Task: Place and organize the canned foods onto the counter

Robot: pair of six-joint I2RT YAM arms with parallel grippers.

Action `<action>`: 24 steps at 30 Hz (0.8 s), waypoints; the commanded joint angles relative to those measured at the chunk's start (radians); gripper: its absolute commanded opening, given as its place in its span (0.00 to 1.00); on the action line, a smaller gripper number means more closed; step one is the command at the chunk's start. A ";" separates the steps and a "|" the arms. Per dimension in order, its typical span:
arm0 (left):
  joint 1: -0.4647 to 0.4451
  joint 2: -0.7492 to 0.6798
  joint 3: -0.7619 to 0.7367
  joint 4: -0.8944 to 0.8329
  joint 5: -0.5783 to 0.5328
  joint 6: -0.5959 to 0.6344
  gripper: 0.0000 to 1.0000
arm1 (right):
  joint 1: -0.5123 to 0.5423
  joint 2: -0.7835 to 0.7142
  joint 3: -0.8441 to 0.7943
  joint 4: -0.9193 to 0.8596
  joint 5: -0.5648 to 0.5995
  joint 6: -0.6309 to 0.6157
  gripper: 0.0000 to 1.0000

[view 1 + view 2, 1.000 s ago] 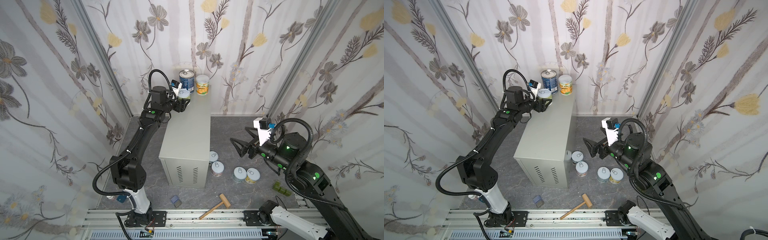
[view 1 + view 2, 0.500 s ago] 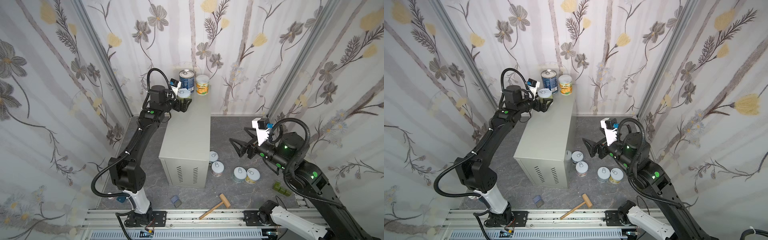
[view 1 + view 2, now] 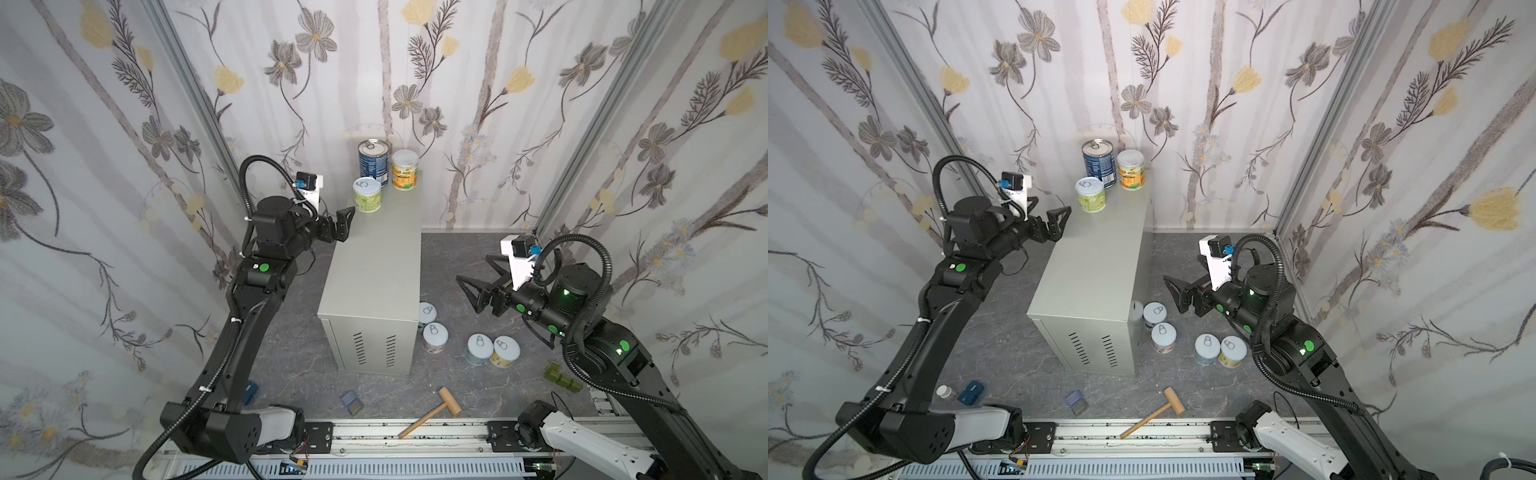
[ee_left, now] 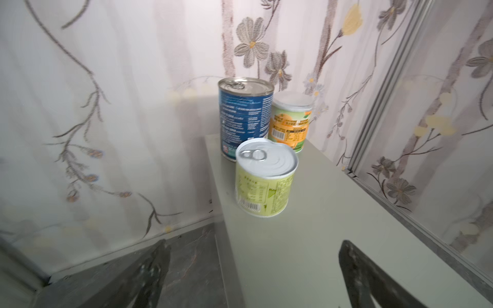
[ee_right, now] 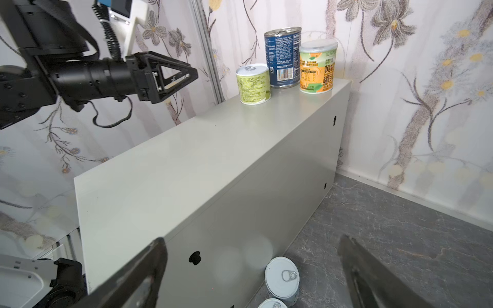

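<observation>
Floral curtain walls on three sides, dark marbled floor [image 3: 457, 249], tall grey worktop [image 3: 374, 266] standing mid-cell. Three cans sit upright on its far end by the back wall: blue can [image 3: 374, 160], orange can [image 3: 405, 170] and green can [image 3: 367, 195] just in front of the blue one. The rest of the top is bare, so there's plenty of room.

Four cans stand on the floor, right of the worktop, lids up, long axis vertical: inner can [image 3: 427, 311] tight beside the worktop's side wall, second can [image 3: 435, 336] touching or nearly touching it, then pale blue can [image 3: 479, 349] and yellow can [image 3: 505, 352] side by side.

Left gripper [image 3: 338, 222] hovers at the worktop's left edge, jaws spread and empty, near the green can but apart from it.

Right gripper [image 3: 473, 270] hangs in the air right of the worktop, jaws spread and empty. The floor cans lie below it and a little back toward its base, and the right wrist view frames the inner can between the jaw tips. The right arm is clearly nearer; the left is blocked by the worktop.

Likely next: both arms draw back to a matching rest pose. The inner pair is cramped against the wall, so the outer pair looks easier.
</observation>
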 commanded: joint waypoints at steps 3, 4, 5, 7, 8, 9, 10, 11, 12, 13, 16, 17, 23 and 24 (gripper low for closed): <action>0.039 -0.117 -0.074 -0.118 -0.222 -0.050 1.00 | 0.002 0.041 -0.010 0.065 0.090 0.073 1.00; 0.050 -0.130 -0.082 -0.151 -0.252 -0.058 1.00 | 0.003 0.049 -0.010 0.069 0.105 0.083 1.00; 0.062 -0.139 -0.094 -0.175 -0.271 -0.066 1.00 | 0.002 0.056 -0.009 0.075 0.120 0.091 1.00; 0.085 -0.157 -0.119 -0.206 -0.292 -0.092 1.00 | 0.002 0.070 -0.006 0.080 0.145 0.107 1.00; 0.098 -0.168 -0.142 -0.211 -0.302 -0.108 1.00 | 0.002 0.081 -0.002 0.079 0.160 0.113 1.00; 0.107 -0.178 -0.160 -0.213 -0.309 -0.120 1.00 | 0.003 0.091 0.002 0.077 0.176 0.119 1.00; 0.116 -0.189 -0.182 -0.213 -0.313 -0.135 1.00 | 0.001 0.102 0.004 0.077 0.198 0.128 1.00; 0.124 -0.199 -0.200 -0.216 -0.314 -0.152 1.00 | 0.000 0.115 0.006 0.077 0.217 0.137 1.00; 0.130 -0.205 -0.215 -0.222 -0.316 -0.167 1.00 | 0.000 0.130 0.008 0.077 0.234 0.145 1.00; 0.133 -0.210 -0.227 -0.225 -0.314 -0.177 1.00 | 0.001 0.143 0.011 0.078 0.247 0.150 1.00; 0.135 -0.229 -0.266 -0.223 -0.265 -0.203 1.00 | -0.001 0.184 0.019 0.089 0.272 0.166 1.00; 0.135 -0.234 -0.275 -0.233 -0.245 -0.214 1.00 | -0.002 0.198 0.023 0.092 0.279 0.169 1.00; 0.133 -0.275 -0.340 -0.291 -0.194 -0.261 1.00 | -0.022 0.276 0.050 0.106 0.282 0.172 1.00; 0.133 -0.286 -0.356 -0.296 -0.190 -0.268 1.00 | -0.028 0.285 0.050 0.110 0.275 0.174 1.00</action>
